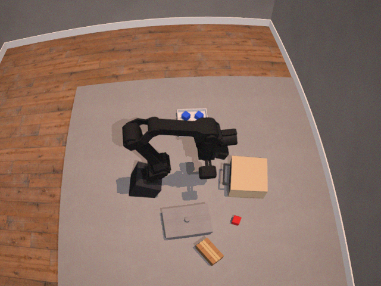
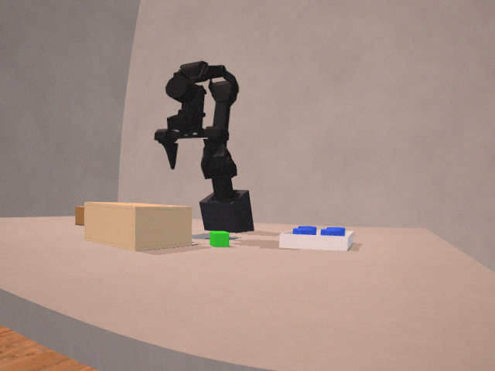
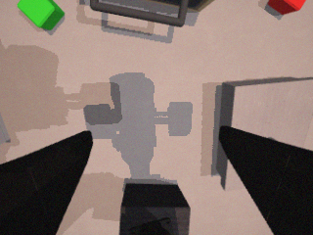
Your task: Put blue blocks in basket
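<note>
With the claw [image 3: 156, 147] released, empty and raised over the table [image 1: 277, 230], and blue blocks [image 1: 186, 115] visible in the white basket [image 2: 315, 241], descending toward the lidded box [image 1: 187, 220] risks misjudging its knob

The black six-joint arm [image 2: 219, 120] rises from its dark square base [image 2: 244, 223], folds over at the top and hangs its parallel-jaw gripper [image 3: 156, 152] straight down, high in the air. The fingers stand spread fully wide, with nothing between them.
</note>
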{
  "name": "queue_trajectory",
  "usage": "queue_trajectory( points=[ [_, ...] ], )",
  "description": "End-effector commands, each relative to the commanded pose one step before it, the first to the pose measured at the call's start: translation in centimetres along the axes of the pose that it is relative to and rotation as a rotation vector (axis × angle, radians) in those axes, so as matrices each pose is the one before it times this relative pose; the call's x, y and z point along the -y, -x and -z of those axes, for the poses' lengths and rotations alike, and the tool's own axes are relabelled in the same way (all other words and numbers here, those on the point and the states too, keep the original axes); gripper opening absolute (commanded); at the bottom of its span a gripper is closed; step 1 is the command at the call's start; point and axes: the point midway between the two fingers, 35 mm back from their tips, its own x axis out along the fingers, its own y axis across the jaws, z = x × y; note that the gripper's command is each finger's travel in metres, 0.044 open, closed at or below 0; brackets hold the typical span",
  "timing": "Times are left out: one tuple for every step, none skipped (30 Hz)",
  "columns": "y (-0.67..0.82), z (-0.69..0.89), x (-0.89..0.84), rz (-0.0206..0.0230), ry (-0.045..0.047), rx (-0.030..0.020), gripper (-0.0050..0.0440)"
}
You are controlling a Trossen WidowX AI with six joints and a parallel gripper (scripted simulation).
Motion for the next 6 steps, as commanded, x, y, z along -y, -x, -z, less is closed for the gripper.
queue_trajectory(
  points=[
    [0.044, -0.003, -0.069, -0.00549, -0.00726, -0.00209, 0.044],
    [0.0, 0.0, 0.0, 0.0, 0.0, 0.0, 0.044],
    [0.0, 0.0, 0.0, 0.0, 0.0, 0.0, 0.044],
    [0.0, 0.0, 0.0, 0.0, 0.0, 0.0, 0.044],
    [0.0, 0.0, 0.0, 0.0, 0.0, 0.0, 0.044],
    [0.0, 0.0, 0.0, 0.0, 0.0, 0.0, 0.044]
  ],
)
